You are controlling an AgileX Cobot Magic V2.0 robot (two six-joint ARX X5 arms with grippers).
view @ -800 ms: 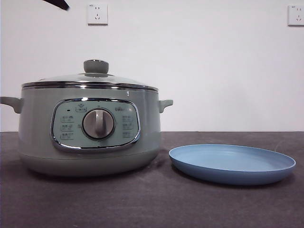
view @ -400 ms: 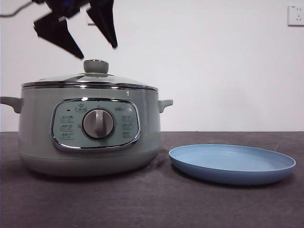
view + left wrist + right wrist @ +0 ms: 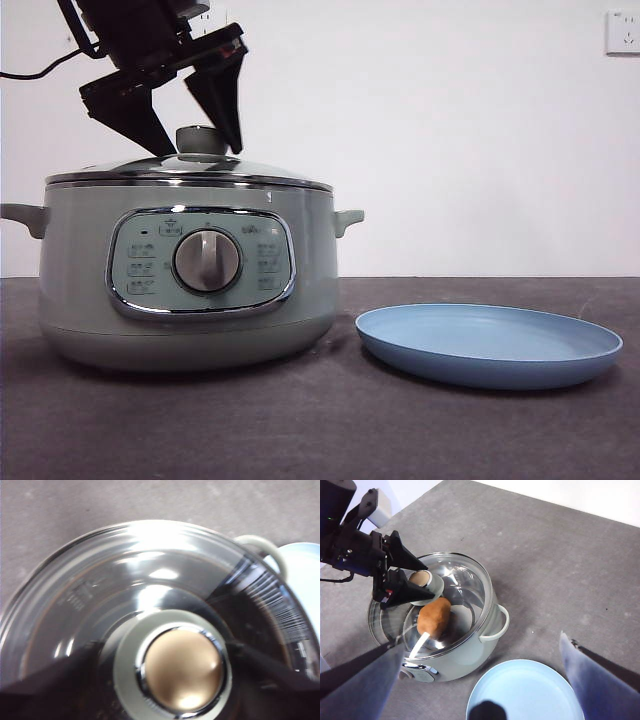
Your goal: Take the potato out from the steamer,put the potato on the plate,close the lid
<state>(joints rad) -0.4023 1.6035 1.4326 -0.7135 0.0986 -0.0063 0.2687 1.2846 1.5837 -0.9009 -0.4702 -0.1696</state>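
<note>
The sage-green steamer (image 3: 80,290) stands on the left of the table with its glass lid (image 3: 260,168) on. My left gripper (image 3: 201,150) is open, one jaw on each side of the lid's knob (image 3: 180,667), not closed on it. In the right wrist view the orange-brown potato (image 3: 433,617) shows through the lid (image 3: 470,587), lying inside the pot. The potato is hidden in the front view. The light-blue plate (image 3: 490,345) lies empty to the right of the steamer. My right gripper (image 3: 481,640) is open and empty, high above the steamer and plate.
The steamer's side handle (image 3: 347,218) points toward the plate, with a small gap between pot and plate. A black cable (image 3: 30,72) trails from the left arm. Dark table surface (image 3: 320,430) runs in front of both things.
The left gripper has come down from the top left, open, and now straddles the lid's knob. The steamer, lid and plate have not moved.
</note>
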